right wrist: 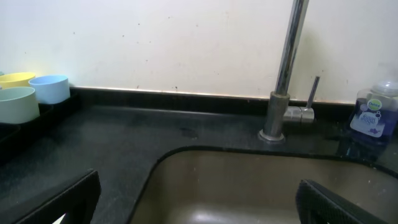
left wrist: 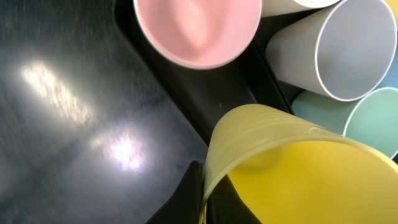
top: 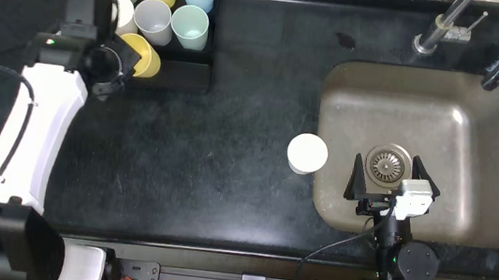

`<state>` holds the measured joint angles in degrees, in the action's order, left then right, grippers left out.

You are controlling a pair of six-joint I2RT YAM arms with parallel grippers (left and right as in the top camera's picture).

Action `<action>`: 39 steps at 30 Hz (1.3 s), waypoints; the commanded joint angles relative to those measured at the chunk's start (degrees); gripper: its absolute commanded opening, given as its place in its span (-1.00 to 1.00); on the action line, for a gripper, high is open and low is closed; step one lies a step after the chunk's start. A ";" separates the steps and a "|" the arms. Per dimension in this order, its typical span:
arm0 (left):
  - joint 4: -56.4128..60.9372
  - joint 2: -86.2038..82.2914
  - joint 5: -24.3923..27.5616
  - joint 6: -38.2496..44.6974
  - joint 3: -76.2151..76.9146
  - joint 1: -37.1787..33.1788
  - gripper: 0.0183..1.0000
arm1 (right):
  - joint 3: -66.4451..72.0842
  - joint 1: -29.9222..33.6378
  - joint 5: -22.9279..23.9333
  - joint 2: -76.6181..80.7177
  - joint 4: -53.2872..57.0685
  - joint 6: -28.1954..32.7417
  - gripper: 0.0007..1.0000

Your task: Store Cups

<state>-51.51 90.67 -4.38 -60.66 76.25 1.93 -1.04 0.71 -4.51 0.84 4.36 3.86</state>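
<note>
**Yellow cup held over the tray**

My left gripper (left wrist: 205, 198) pinches the wall of the yellow cup (left wrist: 292, 174), tilting it above the black tray (top: 186, 76). The pink cup (left wrist: 199, 25) and grey cup (left wrist: 348, 50) crowd the gap. A white cup (top: 307, 153) sits beside the sink (top: 478, 119), where my right gripper (top: 386, 179) hangs wide open.

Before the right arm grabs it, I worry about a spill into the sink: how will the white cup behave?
The white cup looks like thin plastic, like those in the tray, so it is probably light and squeezable. It stands right beside the sink, so a sideways nudge could tip it in. Its smooth round wall may slip.
</note>
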 commanded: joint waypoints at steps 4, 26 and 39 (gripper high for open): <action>-1.68 1.20 -5.38 -24.22 0.26 3.56 -0.96 | 0.76 0.07 -0.13 -0.63 -0.28 -0.20 0.99; -1.70 6.99 -4.96 -32.85 1.49 3.54 -0.96 | 0.76 0.07 -0.11 -0.63 -0.28 -0.20 0.99; -3.63 8.59 -6.45 -34.36 5.01 3.54 -0.96 | 0.76 0.07 -0.11 -0.63 -0.28 -0.20 0.99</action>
<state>-54.48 98.87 -9.28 -93.14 79.88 5.43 -1.04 0.71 -4.51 0.84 4.34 3.84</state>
